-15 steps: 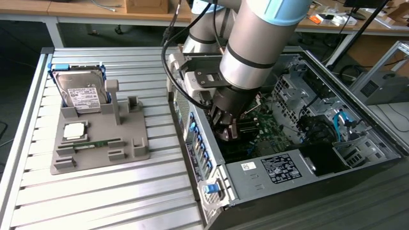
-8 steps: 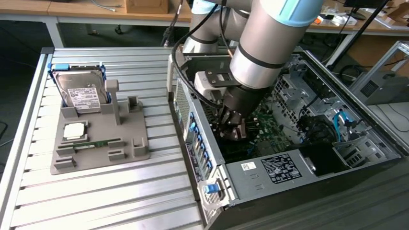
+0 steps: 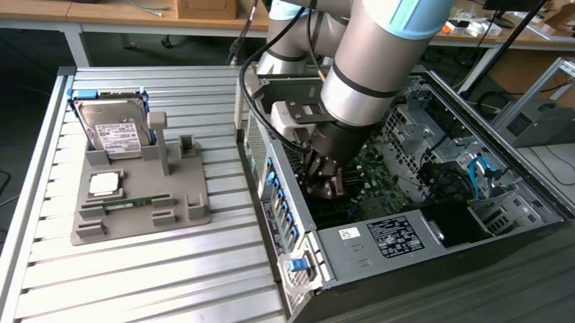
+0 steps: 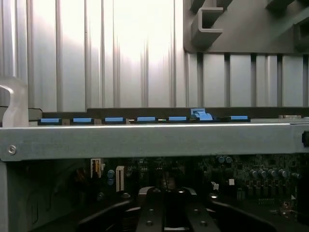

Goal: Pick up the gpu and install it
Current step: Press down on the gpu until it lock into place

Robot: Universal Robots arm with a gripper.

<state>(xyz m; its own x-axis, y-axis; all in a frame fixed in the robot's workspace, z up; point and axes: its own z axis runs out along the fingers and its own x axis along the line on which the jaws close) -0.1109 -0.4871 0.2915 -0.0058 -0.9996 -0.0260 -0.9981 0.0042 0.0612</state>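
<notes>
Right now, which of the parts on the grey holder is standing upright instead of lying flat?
The silver hard drive with the white label, standing on edge at the back of the grey holder. The square processor and green memory stick lie flat.

I see a ribbed silver aluminium worktable (image 3: 134, 269) with a pale metal edge rail, brightly lit from above; glare washes its slats in my wrist view. Behind it runs a long light wooden bench (image 3: 108, 15) on white legs, cables and a brown cardboard box (image 3: 205, 8) on top. Dark floor (image 3: 27, 60) lies between bench and table. An aluminium frame post (image 3: 539, 84) stands beyond the table, toward the exterior view's right.
</notes>
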